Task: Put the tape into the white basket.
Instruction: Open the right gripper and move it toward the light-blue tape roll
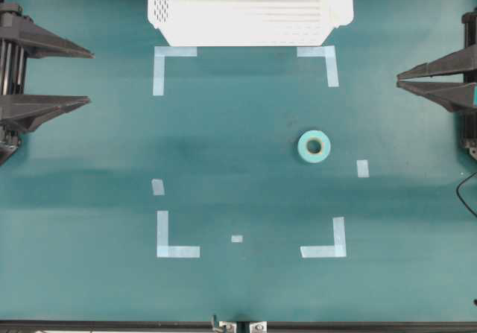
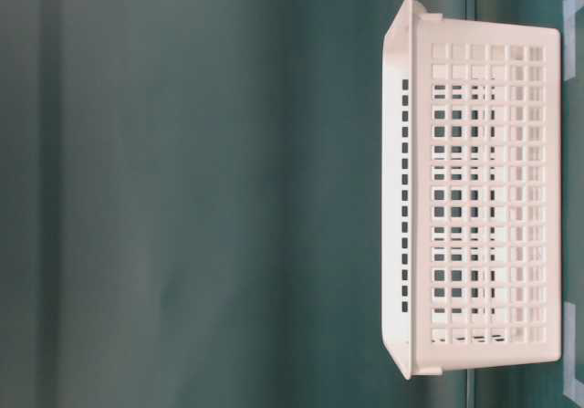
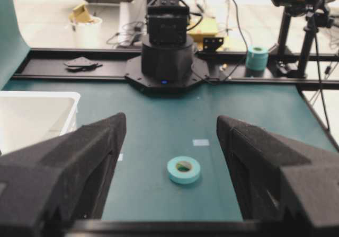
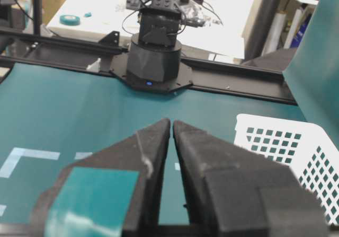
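Observation:
The tape (image 1: pixel 314 146), a small mint-green ring, lies flat on the teal table, right of centre, with nothing touching it. The white basket (image 1: pixel 246 27) stands at the far edge with nothing seen inside. My left gripper (image 1: pixel 89 77) hovers at the left edge, jaws wide open and empty. In the left wrist view the tape (image 3: pixel 184 169) lies ahead between the open fingers (image 3: pixel 95 141), and the basket's corner (image 3: pixel 39 95) shows at left. My right gripper (image 1: pixel 399 80) sits at the right edge, tips nearly touching and holding nothing. Its wrist view shows those shut jaws (image 4: pixel 171 122) and the basket (image 4: pixel 286 141), not the tape.
Pale-blue L-shaped corner marks (image 1: pixel 175 247) and small strips (image 1: pixel 362 168) lie flat on the table. The opposite arm's black base (image 3: pixel 167 67) stands at the far side. Another teal roll (image 3: pixel 257 58) sits on the rail off the table. The table-level view shows only the basket's perforated wall (image 2: pixel 484 189).

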### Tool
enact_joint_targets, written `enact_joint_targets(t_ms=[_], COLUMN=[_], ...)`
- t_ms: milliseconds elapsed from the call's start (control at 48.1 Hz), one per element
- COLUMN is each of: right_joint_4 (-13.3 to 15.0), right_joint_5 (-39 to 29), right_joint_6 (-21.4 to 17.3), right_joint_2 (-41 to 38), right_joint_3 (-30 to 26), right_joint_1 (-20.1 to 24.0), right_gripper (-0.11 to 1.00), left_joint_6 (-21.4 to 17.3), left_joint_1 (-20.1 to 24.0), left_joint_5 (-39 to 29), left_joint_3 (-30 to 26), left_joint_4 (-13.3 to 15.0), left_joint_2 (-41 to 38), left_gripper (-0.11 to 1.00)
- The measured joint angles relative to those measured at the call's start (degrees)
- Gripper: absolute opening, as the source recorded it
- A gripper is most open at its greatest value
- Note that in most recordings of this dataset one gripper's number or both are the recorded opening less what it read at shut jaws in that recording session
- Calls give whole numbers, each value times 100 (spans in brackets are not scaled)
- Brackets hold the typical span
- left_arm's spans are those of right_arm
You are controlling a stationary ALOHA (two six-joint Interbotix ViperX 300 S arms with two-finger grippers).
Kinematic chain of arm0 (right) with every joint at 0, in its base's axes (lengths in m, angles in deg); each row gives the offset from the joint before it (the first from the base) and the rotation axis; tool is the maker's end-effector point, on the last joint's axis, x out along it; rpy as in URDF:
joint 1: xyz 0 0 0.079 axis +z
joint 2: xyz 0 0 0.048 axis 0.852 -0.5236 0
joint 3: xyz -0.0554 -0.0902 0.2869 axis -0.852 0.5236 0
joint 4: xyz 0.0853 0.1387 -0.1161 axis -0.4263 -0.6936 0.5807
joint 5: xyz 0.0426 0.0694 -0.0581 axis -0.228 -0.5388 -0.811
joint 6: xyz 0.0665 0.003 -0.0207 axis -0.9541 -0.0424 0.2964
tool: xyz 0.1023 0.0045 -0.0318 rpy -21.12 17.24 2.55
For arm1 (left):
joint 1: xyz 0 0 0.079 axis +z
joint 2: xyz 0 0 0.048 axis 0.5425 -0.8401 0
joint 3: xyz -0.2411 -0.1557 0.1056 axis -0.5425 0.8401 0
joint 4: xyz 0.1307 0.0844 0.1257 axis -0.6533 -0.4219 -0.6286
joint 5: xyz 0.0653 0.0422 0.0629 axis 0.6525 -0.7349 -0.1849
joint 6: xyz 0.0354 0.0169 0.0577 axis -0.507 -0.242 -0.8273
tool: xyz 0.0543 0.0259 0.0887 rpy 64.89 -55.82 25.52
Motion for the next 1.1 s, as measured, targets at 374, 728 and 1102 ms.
enact_joint_targets(t_ms=[374,728,1102], right_joint_4=[0,0,53], right_joint_5=[18,-659,-1802], right_joint_6=[-9,-264,-492], right_joint_2=[-185,-264,-264], right_joint_3=[0,-44,-422], right_joint_1=[0,0,0], right_gripper=[1,52,98], left_joint_6=[141,202,193], left_joint_1=[-70,-114,-176], left_joint_5=[466,475,211], left_joint_3=[-26,-44,193], left_joint_4=[149,149,149], left_joint_2=[-387,-668,-281], left_gripper=[-11,-11,-11])
